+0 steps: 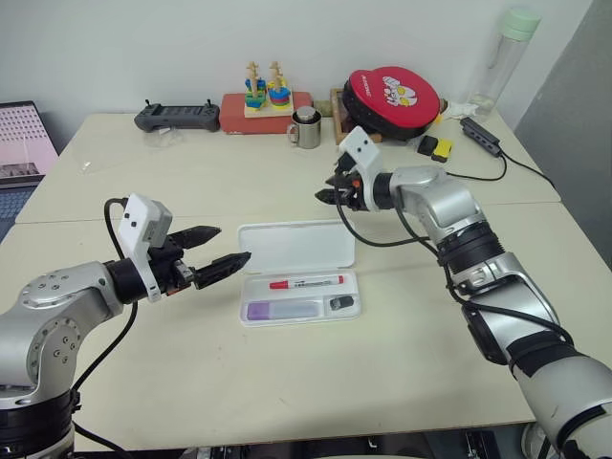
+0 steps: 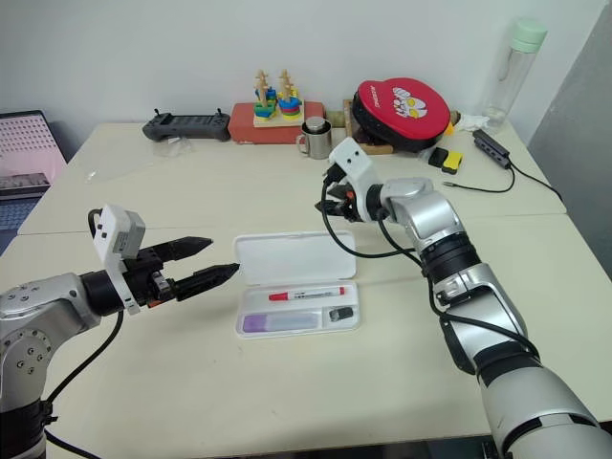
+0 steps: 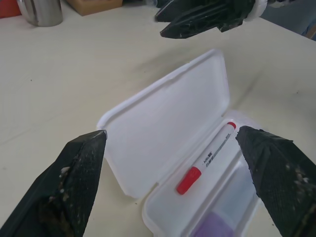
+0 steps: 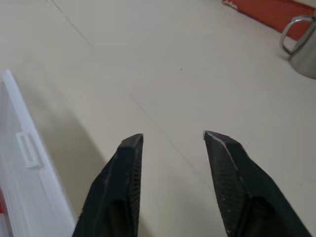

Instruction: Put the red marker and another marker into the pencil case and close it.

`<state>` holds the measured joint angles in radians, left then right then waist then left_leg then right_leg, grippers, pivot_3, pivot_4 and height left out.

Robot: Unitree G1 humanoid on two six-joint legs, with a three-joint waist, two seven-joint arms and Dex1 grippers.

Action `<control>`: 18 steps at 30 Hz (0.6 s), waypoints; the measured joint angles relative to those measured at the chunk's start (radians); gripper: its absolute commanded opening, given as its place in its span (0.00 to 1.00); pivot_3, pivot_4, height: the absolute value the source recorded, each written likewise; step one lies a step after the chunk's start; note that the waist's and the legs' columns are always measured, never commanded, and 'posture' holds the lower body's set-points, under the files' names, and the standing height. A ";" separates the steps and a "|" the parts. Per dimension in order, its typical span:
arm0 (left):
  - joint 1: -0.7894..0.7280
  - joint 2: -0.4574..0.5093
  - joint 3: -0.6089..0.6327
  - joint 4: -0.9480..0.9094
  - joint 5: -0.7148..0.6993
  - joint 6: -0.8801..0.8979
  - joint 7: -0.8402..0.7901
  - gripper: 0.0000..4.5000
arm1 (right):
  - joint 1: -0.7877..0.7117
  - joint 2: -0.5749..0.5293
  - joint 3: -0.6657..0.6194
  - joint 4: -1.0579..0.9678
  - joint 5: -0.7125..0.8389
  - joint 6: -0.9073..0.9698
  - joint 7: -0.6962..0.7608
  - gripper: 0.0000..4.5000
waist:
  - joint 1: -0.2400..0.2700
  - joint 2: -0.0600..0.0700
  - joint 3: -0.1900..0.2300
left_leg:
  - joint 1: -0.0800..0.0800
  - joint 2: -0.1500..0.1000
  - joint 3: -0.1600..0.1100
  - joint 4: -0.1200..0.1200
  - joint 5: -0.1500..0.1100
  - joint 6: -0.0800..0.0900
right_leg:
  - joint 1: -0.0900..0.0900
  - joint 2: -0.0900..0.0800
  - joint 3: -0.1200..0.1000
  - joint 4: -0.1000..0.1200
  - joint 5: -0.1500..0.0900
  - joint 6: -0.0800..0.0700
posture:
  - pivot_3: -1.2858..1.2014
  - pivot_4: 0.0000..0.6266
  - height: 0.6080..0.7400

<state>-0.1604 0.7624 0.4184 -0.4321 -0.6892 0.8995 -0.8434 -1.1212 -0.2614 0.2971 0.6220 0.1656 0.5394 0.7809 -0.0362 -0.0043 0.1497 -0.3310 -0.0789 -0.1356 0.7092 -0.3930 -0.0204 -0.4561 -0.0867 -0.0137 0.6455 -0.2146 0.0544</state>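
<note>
Case (image 1: 296,247) is lying open mid-table, lid flat on the far side, tray on the near side. Red marker (image 1: 306,282) is lying lengthwise in the tray's far half, red cap toward the robot's left. Purple marker (image 1: 282,310) is lying in the near half, parallel to the red one, purple cap at the left end. A small dark stub (image 1: 341,303) is sitting in the tray's right end, just beside the purple marker's pale body. Lid isn't shut.

L gripper (image 1: 215,248) is hovering just left of the case, above the table, pointing toward it, fingers spread wide, holding nothing. In the L wrist view the two fingertips (image 3: 79,173) are framing the open case w/ the red marker between them, not touching it.

R gripper (image 1: 334,190) is hanging over the table just beyond the lid's far right corner, pointing to the left & slightly down. Its fingers are standing part-way apart w/ a clear gap, nothing between them. R wrist view is showing the lid's edge (image 4: 19,163) w/ its latch tab off to one side of the fingertips (image 4: 131,148), apart from them.

Farther back on the table: steel mug (image 1: 306,129), red box w/ stacking toy (image 1: 265,98), black controller (image 1: 176,117), round red pouch (image 1: 392,94), bottle (image 1: 504,57) at the far right, laptop (image 1: 21,143) at the far left edge.
</note>
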 measured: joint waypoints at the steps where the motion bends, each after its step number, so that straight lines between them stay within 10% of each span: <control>1: 0.001 0.001 0.006 0.000 -0.003 -0.006 0.000 1.00 | 0.000 0.001 0.000 0.003 -0.007 -0.003 0.006 0.20 | -0.001 0.000 0.000 | 0.000 0.000 0.000 0.000 0.000 0.000 | 0.000 0.000 0.000 0.000 0.000 0.000 | 0.52 0.24 1.00; 5: 0.014 0.010 0.013 -0.001 -0.020 -0.014 -0.005 1.00 | 0.003 0.002 0.004 -0.001 -0.031 -0.006 0.051 0.01 | -0.008 0.000 0.000 | 0.000 0.000 0.000 0.000 0.000 0.000 | 0.000 0.000 0.000 0.000 0.000 0.000 | 0.52 0.24 1.00; 18: 0.049 0.050 0.011 -0.012 -0.062 -0.017 -0.041 1.00 | 0.190 -0.108 0.131 -0.415 -0.022 0.086 0.340 0.01 | -0.015 0.000 0.000 | 0.001 0.001 0.000 -0.002 0.000 0.000 | 0.000 0.000 0.000 0.000 0.000 0.000 | 0.52 0.24 1.00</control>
<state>-0.1117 0.8127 0.4294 -0.4438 -0.7516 0.8823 -0.8845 -0.9314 -0.3698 0.4285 0.2065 0.1439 0.6258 1.1207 -0.0511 -0.0038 0.1499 -0.3302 -0.0783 -0.1356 0.7076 -0.3931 -0.0206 -0.4559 -0.0864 -0.0134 0.6454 -0.2147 0.0543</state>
